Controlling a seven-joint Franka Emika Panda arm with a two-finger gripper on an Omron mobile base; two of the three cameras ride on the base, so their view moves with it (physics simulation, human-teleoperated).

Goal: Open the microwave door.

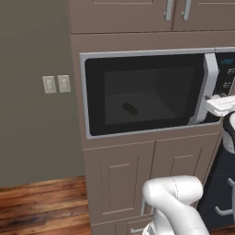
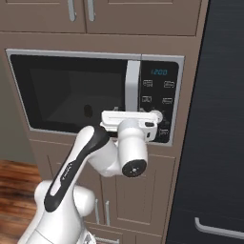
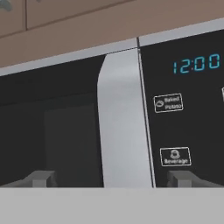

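Approach step: my hand lined up on the handle, door not yet opened.
The microwave point(image 2: 95, 95) sits built into the cabinets point(image 1: 151, 176); the microwave door point(image 1: 142, 94) is shut. Handle point(image 3: 122, 127) lies between the fingertips point(image 3: 41, 178) of my hand point(image 3: 111, 179), spread wide, holding nothing. Next, I judge: advance, close, pull.

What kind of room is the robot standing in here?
Most likely a home kitchen: a built-in microwave with a clock display sits among brown cabinets, above a wooden floor.
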